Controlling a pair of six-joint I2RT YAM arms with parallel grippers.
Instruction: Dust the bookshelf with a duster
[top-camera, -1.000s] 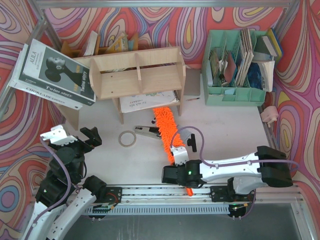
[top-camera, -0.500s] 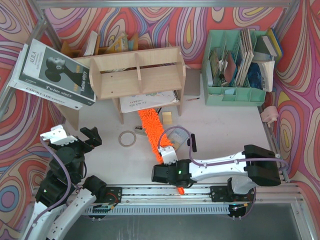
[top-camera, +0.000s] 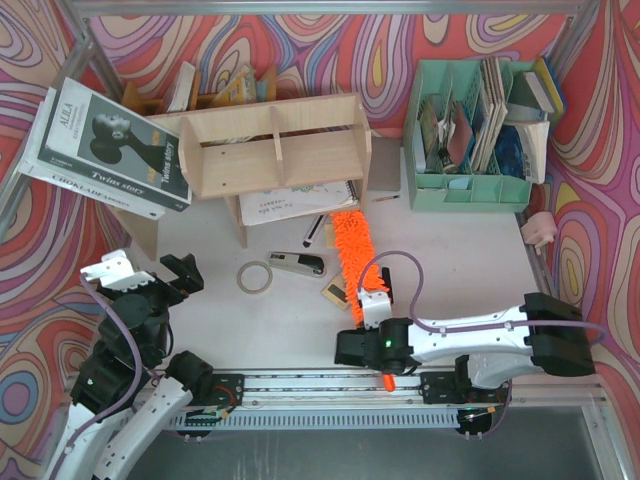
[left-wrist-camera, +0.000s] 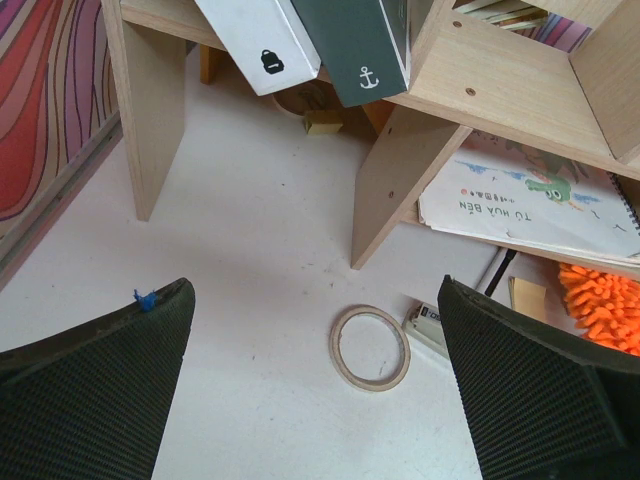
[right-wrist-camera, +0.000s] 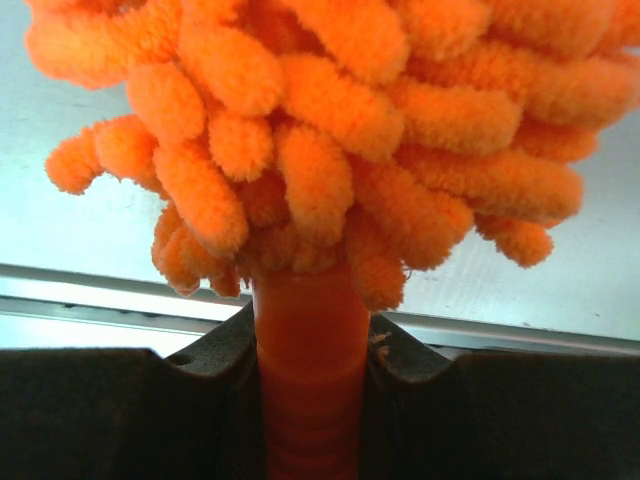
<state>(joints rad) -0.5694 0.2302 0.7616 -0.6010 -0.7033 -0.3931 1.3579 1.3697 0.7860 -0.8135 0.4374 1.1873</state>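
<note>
The light plywood bookshelf (top-camera: 270, 150) stands at the back left, and its legs and lower board (left-wrist-camera: 500, 80) show in the left wrist view. The orange fluffy duster (top-camera: 352, 245) lies on the table, its head reaching under the shelf's right end. My right gripper (top-camera: 372, 312) is shut on the orange handle (right-wrist-camera: 310, 350), just below the fluffy head (right-wrist-camera: 330, 150). My left gripper (top-camera: 148, 278) hangs open at the near left, with nothing between its fingers (left-wrist-camera: 315, 290). An edge of the duster (left-wrist-camera: 605, 305) shows at the right.
A tape ring (top-camera: 254, 277), a stapler (top-camera: 297, 263), a small tan block (top-camera: 335, 292) and a pen (top-camera: 314, 230) lie before the shelf. A spiral notebook (top-camera: 295, 203) lies under it. Books (top-camera: 105, 145) lean at the left. A mint-green organiser (top-camera: 470, 130) stands back right.
The right arm swung the duster's head left, then back right to the shelf's right end. Another small block now shows nearer the arms. The left arm has not moved.
</note>
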